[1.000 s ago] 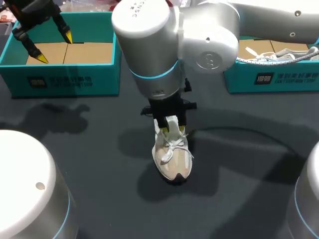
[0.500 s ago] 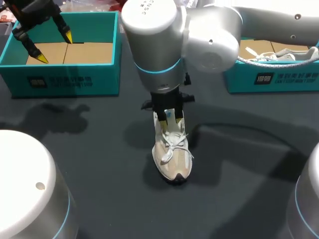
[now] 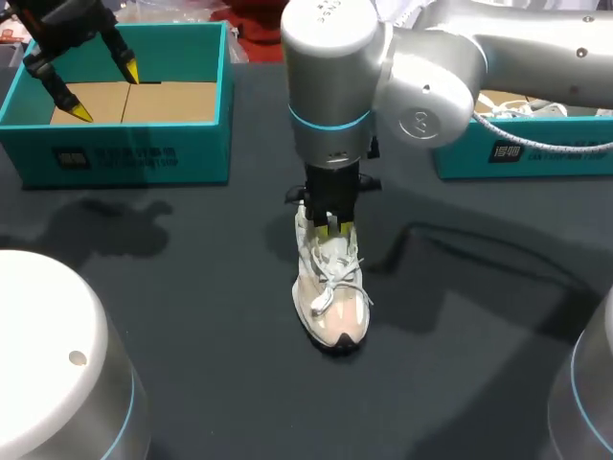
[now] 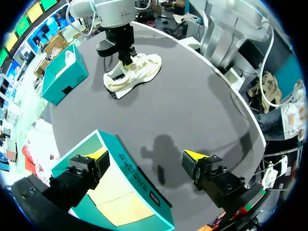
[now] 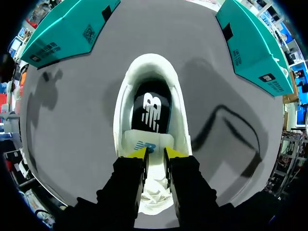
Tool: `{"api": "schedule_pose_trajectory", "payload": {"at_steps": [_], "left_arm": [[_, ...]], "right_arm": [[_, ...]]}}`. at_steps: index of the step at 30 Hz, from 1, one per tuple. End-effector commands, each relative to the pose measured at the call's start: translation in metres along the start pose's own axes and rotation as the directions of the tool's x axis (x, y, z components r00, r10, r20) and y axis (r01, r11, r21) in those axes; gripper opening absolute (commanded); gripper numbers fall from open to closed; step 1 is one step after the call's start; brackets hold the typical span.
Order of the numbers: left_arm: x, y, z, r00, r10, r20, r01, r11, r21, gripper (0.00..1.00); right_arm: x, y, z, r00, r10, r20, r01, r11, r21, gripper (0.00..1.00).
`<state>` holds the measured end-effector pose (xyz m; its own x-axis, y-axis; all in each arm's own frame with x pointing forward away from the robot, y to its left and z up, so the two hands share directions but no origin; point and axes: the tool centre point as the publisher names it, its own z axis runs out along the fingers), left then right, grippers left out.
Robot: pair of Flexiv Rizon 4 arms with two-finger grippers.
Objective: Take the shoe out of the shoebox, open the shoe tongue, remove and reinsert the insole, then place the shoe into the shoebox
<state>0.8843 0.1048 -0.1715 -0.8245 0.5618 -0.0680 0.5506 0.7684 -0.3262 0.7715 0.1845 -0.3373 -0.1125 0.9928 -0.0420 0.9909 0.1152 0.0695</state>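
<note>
A white and beige shoe (image 3: 333, 297) stands on the dark table, toe toward me, also seen in the left wrist view (image 4: 139, 70). My right gripper (image 3: 331, 228) hangs straight down over its opening. In the right wrist view its fingers (image 5: 155, 153) stand close together with a narrow gap, tips resting at the top edge of the white tongue (image 5: 134, 141); the tongue spreads wider than the tips. Ahead of them lies the black insole (image 5: 151, 108) inside the shoe. My left gripper (image 3: 106, 93) is wide open above the teal shoebox (image 3: 134, 158), holding nothing (image 4: 147, 155).
A second teal box (image 3: 517, 153) at the back right holds white laces and paper (image 3: 536, 103). Both boxes flank the shoe in the right wrist view (image 5: 67, 29) (image 5: 255, 43). My right arm's cable casts a shadow to the shoe's right.
My right arm's wrist has swung rightward above the shoe and its fingers have drawn closer together at the tongue. The shoe and the left arm have stayed put.
</note>
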Motion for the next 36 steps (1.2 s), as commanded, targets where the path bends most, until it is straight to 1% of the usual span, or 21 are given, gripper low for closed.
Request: {"api": "schedule_pose_trajectory", "payload": {"at_steps": [1,3,4,8,10,11,13,15,19,23,25,26,27,28,30,31,32,33,34,35,36], "left_arm": [[0.000,0.000,0.000,1.000,0.001,-0.001,-0.001,1.000,-0.003,1.00],[0.000,0.000,0.000,1.000,0.001,-0.001,-0.001,1.000,-0.003,1.00],[0.000,0.000,0.000,1.000,0.001,-0.001,-0.001,1.000,-0.003,1.00],[0.000,0.000,0.000,1.000,0.001,-0.001,-0.001,1.000,-0.003,1.00],[0.000,0.000,0.000,1.000,0.001,-0.001,-0.001,1.000,-0.003,1.00],[0.000,0.000,0.000,1.000,0.001,-0.001,-0.001,1.000,-0.003,1.00],[0.000,0.000,0.000,1.000,0.001,-0.001,-0.001,1.000,-0.003,1.00],[0.000,0.000,0.000,1.000,0.001,-0.001,-0.001,1.000,-0.003,1.00],[0.000,0.000,0.000,1.000,0.001,-0.001,-0.001,1.000,-0.003,1.00],[0.000,0.000,0.000,1.000,0.001,-0.001,-0.001,1.000,-0.003,1.00],[0.000,0.000,0.000,1.000,0.001,-0.001,-0.001,1.000,-0.003,1.00],[0.000,0.000,0.000,1.000,0.001,-0.001,-0.001,1.000,-0.003,1.00],[0.000,0.000,0.000,1.000,0.001,-0.001,-0.001,1.000,-0.003,1.00],[0.000,0.000,0.000,1.000,0.001,-0.001,-0.001,1.000,-0.003,1.00],[0.000,0.000,0.000,1.000,0.001,-0.001,-0.001,1.000,-0.003,1.00],[0.000,0.000,0.000,1.000,0.001,-0.001,-0.001,1.000,-0.003,1.00],[0.000,0.000,0.000,1.000,0.001,-0.001,-0.001,1.000,-0.003,1.00],[0.000,0.000,0.000,1.000,0.001,-0.001,-0.001,1.000,-0.003,1.00],[0.000,0.000,0.000,1.000,0.001,-0.001,-0.001,1.000,-0.003,1.00],[0.000,0.000,0.000,1.000,0.001,-0.001,-0.001,1.000,-0.003,1.00],[0.000,0.000,0.000,1.000,0.001,-0.001,-0.001,1.000,-0.003,1.00]], "right_arm": [[0.002,-0.008,-0.019,1.000,-0.016,0.027,0.017,0.999,-0.035,0.22],[0.004,-0.007,-0.020,0.999,-0.030,0.033,0.031,0.999,-0.036,0.24],[0.004,-0.005,-0.017,0.999,-0.037,0.027,0.038,0.999,-0.029,0.24],[0.001,0.003,0.007,0.998,-0.055,-0.036,0.055,0.998,0.006,0.24],[0.000,0.007,0.018,0.999,-0.045,-0.029,0.046,0.998,0.044,0.24],[0.000,0.009,0.023,0.998,-0.045,-0.042,0.047,0.998,0.052,0.24],[0.001,0.010,0.024,0.997,-0.049,-0.052,0.052,0.997,0.053,0.23],[0.002,0.010,0.015,0.997,-0.059,-0.039,0.061,0.998,0.035,0.23],[0.001,0.006,-0.018,0.996,-0.083,0.022,0.083,0.996,-0.019,0.25],[0.004,0.003,-0.051,0.986,-0.147,0.077,0.151,0.987,-0.058,0.31],[0.005,0.002,-0.064,0.970,-0.230,0.078,0.236,0.969,-0.076,0.36],[0.005,0.002,-0.067,0.957,-0.281,0.078,0.286,0.956,-0.072,0.41],[0.007,0.003,-0.071,0.933,-0.351,0.083,0.357,0.932,-0.064,0.43],[0.008,0.004,-0.073,0.905,-0.416,0.086,0.422,0.904,-0.066,0.48],[0.012,0.005,-0.079,0.838,-0.541,0.070,0.546,0.832,-0.096,0.62],[0.013,0.006,-0.082,0.819,-0.570,0.066,0.574,0.812,-0.101,0.66],[0.013,0.008,-0.083,0.802,-0.593,0.069,0.597,0.797,-0.094,0.66],[0.014,0.010,-0.085,0.762,-0.644,0.063,0.647,0.756,-0.098,0.68],[0.015,0.010,-0.088,0.716,-0.695,0.063,0.697,0.707,-0.122,0.76],[0.016,0.011,-0.091,0.662,-0.748,0.046,0.745,0.649,-0.157,0.91],[0.015,0.010,-0.095,0.586,-0.810,0.026,0.796,0.569,-0.208,1.00]]}}
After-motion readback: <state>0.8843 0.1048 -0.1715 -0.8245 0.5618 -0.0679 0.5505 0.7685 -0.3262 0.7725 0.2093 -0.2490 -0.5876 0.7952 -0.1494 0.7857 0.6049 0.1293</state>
